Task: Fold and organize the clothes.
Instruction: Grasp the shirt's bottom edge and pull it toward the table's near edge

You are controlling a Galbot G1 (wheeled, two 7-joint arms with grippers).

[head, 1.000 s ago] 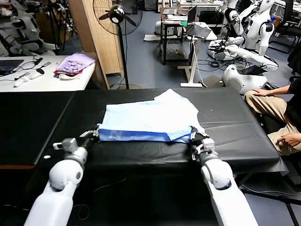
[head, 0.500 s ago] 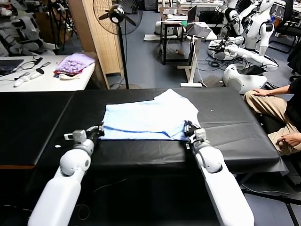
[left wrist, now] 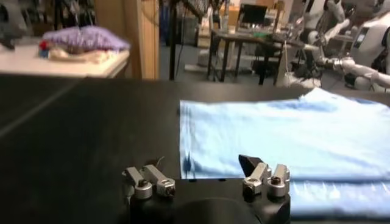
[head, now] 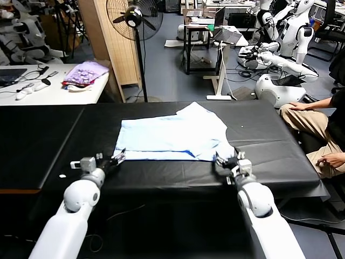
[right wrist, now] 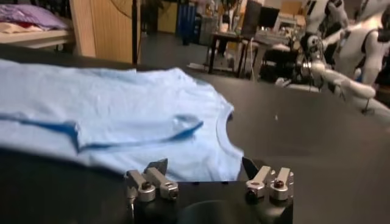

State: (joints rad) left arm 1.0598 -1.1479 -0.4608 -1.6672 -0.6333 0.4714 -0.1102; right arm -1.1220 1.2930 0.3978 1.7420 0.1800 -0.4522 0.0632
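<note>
1. The left tool [head: 117, 158] sits low over the black desk [head: 269, 140], just off the T-shirt's [head: 172, 139] near-left corner, at about 8 o'clock from the shirt's middle. Its fingers [left wrist: 253, 170] are spread with nothing between them, which the left wrist view shows plainly.
2. The right tool [head: 225, 161] mirrors it at about 4 o'clock, just beside the near-right corner. Its fingers [right wrist: 157, 168] are also spread apart and empty.
3. The pale blue T-shirt lies flat near the centre of the desk, with its near part doubled over so a darker edge runs along the front. A sleeve or shoulder sticks out at about 1 o'clock, not yet tucked in.
4. Both tools flank the near edge symmetrically, probably because the cloth is thin and limp and needs two matched holds to move as a straight line.
5. I judge one fold is laid and released; the shirt looks only partly folded, so more folds seem needed.
6. A purple cloth pile [head: 83, 73] rests on a white side table [head: 48, 93] at about 10 o'clock, well apart from the work.
</note>
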